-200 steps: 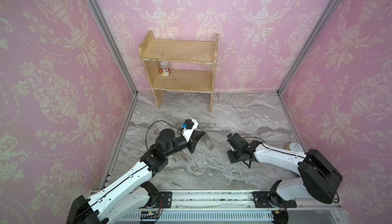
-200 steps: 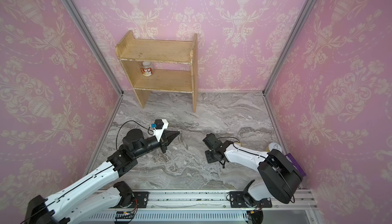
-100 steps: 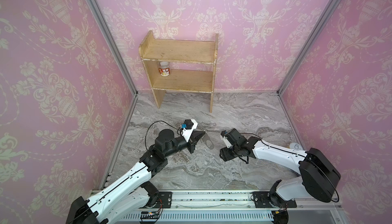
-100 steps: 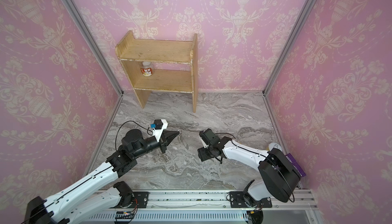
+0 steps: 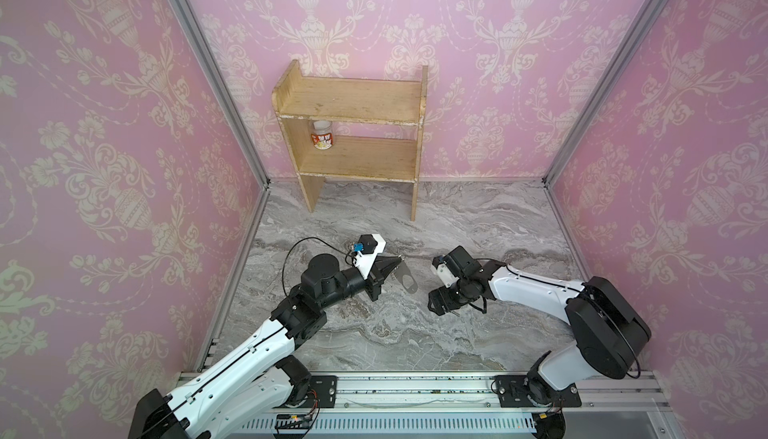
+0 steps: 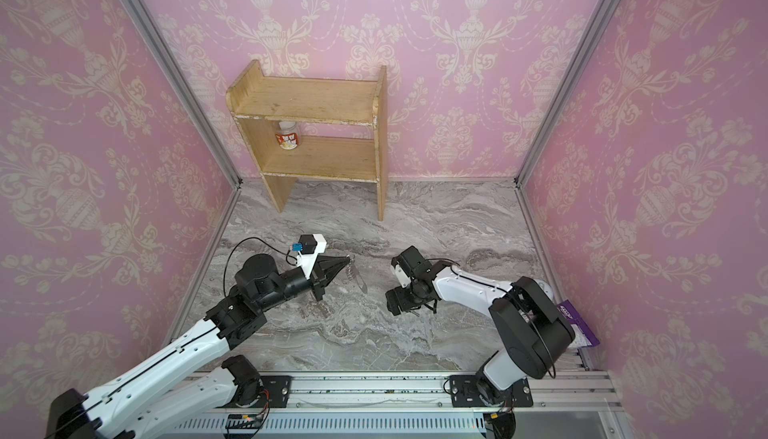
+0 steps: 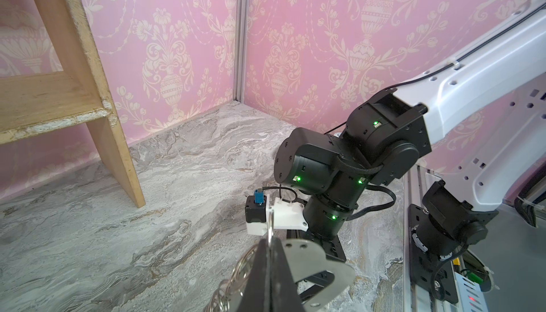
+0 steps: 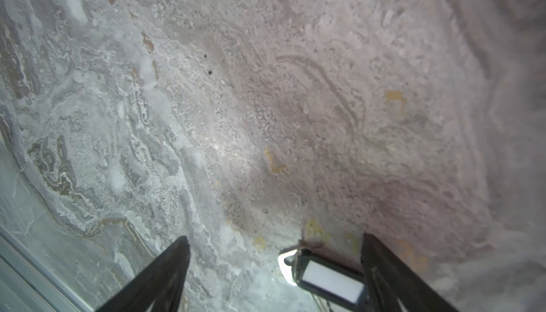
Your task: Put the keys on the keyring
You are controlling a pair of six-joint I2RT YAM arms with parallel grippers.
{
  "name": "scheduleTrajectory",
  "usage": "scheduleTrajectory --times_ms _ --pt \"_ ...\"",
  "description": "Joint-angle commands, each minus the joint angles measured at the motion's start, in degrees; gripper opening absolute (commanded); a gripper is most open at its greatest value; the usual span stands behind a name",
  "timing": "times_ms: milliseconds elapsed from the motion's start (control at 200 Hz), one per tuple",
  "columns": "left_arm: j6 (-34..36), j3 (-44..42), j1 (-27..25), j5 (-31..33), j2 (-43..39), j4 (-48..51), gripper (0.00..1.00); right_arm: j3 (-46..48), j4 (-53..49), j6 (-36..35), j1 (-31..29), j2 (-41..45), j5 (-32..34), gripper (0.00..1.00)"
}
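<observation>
The black key (image 8: 331, 285) shows only in the right wrist view. It lies on the worktop (image 8: 236, 103) with its pale label window up, between the fingers (image 8: 165, 275) of the right hand (image 8: 274, 236) and just beside one of them. Those fingers stand wide apart and clamp nothing. Whether the near one touches the key I cannot tell, and the picture's edge cuts off part of the key. In both top views that hand points down at the worktop and hides the key beneath it.

The left wrist view gives the grip on the keyring (image 7: 313, 257). The left hand (image 7: 270, 244) is pressed fully closed on one split ring, with the grey plate hanging beside its tips. The other rings (image 7: 236, 269) are bunched and partly cut off. In both top views the keyring (image 5: 402, 277) is only a thin grey oval at that hand's tip, near the right hand but apart from it.

A purple packet (image 6: 575, 324) at the worktop's right edge shows in a top view only, partly hidden by the right arm. A shelf (image 5: 353, 125) with a jar (image 5: 322, 136) stands at the back wall
</observation>
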State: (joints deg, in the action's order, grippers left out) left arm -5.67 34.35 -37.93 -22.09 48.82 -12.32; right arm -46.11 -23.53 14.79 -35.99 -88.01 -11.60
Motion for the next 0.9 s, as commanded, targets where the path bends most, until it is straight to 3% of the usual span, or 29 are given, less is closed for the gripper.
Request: scheduleTrajectory --times_ms 0,215,355,465,565,675,896 --pt "-0.39 1.51 0.58 0.42 -1.09 0.11 0.0 2.98 -2.75 3.97 -0.15 2.48 -2.55 0.9" --pt "-0.57 0.98 0.58 0.14 -0.69 -0.6 0.0 4.13 -2.93 7.04 -3.57 2.87 -2.67 0.87" --pt "-0.61 1.03 0.58 0.04 -0.41 -1.02 0.0 3.03 -3.96 8.35 -6.99 4.34 7.98 0.83" --pt "-0.74 1.07 0.58 -0.24 -0.5 -1.06 0.0 4.0 -3.12 10.34 -8.93 6.66 16.29 0.74" --pt "-0.57 1.41 0.58 -0.28 -0.73 -0.53 0.0 5.99 -1.5 11.4 -10.0 9.18 21.36 0.58" --pt "-0.41 1.55 0.58 -0.41 -0.88 -0.04 0.0 8.11 1.65 11.16 -10.73 11.19 22.49 0.46" --pt "-0.39 1.82 0.58 -0.76 -0.32 0.02 0.0 9.22 5.26 8.78 -10.69 9.85 20.39 0.34"
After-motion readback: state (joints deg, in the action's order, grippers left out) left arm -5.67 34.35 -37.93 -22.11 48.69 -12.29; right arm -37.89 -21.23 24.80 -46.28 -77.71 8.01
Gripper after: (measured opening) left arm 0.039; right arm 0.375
